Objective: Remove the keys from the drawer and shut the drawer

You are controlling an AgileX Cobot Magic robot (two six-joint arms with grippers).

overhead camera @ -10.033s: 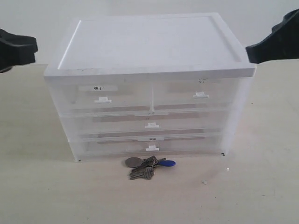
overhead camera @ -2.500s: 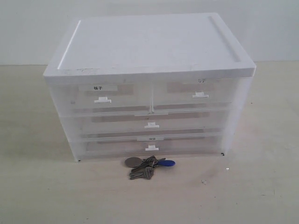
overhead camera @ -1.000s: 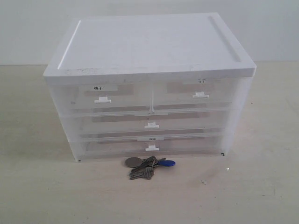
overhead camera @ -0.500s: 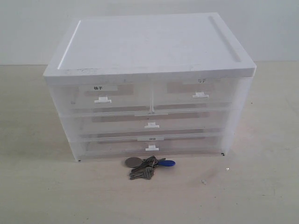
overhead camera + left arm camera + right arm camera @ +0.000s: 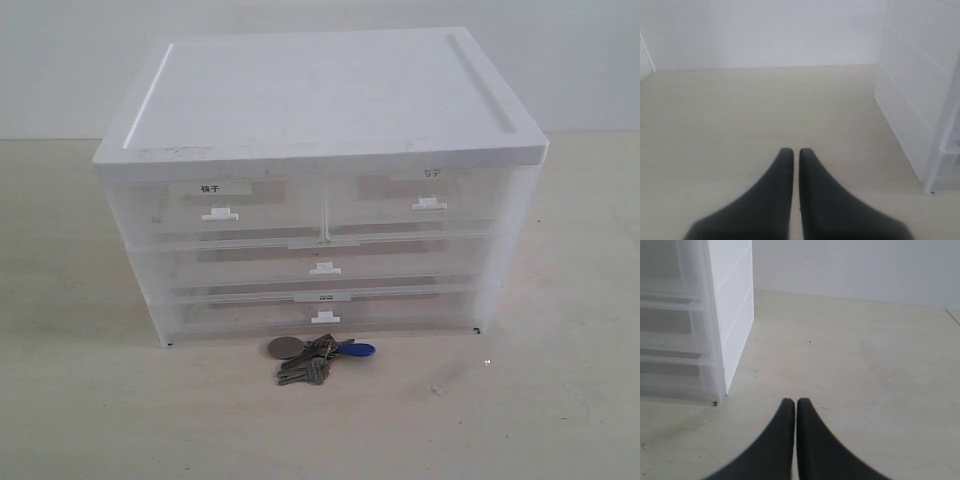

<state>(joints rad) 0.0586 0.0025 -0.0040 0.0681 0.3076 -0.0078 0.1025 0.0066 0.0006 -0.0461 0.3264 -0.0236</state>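
Keys [image 5: 318,358], a small bunch of grey metal ones with a blue plastic tag and a dark grey oval fob, lie on the pale table [image 5: 100,420] just in front of the white plastic drawer cabinet [image 5: 320,200], near the handle of its bottom drawer [image 5: 322,312] and outside every compartment.

Over the last few seconds nothing on the table has shifted: the bunch sits in the same spot and the cabinet looks the same. The one change is further back. Ten seconds ago both black arms showed at the edges of the exterior view, and they are now gone from it.

Each wrist view shows its pincer over bare tabletop beside the cabinet. The left gripper [image 5: 791,152] and the right gripper [image 5: 791,402] both have their fingers pressed together on nothing.

All drawer fronts appear flush, though the frosted plastic makes a slight gap hard to rule out. Judged from this, the task looks complete, with the arms pulled back to rest.
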